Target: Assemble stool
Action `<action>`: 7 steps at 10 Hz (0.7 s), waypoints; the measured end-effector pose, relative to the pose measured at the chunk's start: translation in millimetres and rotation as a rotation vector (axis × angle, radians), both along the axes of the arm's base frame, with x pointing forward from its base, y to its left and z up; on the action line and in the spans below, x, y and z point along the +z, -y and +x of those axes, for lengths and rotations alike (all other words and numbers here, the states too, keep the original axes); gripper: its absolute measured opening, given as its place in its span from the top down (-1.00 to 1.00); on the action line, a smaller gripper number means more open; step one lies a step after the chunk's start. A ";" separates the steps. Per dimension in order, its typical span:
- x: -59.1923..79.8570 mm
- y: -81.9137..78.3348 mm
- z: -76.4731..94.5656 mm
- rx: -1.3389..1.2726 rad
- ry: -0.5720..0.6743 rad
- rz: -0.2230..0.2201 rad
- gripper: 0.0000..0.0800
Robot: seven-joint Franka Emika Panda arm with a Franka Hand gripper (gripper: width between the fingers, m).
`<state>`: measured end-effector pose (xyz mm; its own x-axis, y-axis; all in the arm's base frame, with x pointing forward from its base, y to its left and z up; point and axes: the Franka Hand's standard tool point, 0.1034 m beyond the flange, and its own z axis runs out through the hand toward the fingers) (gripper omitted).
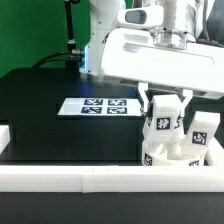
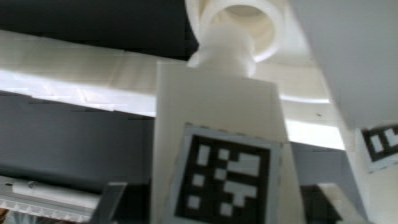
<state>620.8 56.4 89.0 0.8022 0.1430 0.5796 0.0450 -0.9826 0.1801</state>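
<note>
Stool seat (image 1: 168, 155), white, carries two tagged legs; I see my gripper (image 1: 163, 101) pinching one upright leg (image 1: 160, 122), second leg (image 1: 200, 133) just beside it.

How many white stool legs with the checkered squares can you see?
2. One leg stands between the gripper fingers, on the seat. The other leg stands beside it, toward the exterior view's right. A third may be hidden behind them.

smooth white plastic leg (image 2: 221, 130), matt black table (image 1: 50, 110)
</note>
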 end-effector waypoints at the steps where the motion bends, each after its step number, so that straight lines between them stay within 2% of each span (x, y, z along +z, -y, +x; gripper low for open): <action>1: 0.1 -0.6 -0.6 -0.005 0.000 0.003 0.19; 7: -1.5 -6.6 -8.6 0.001 -0.011 0.007 0.19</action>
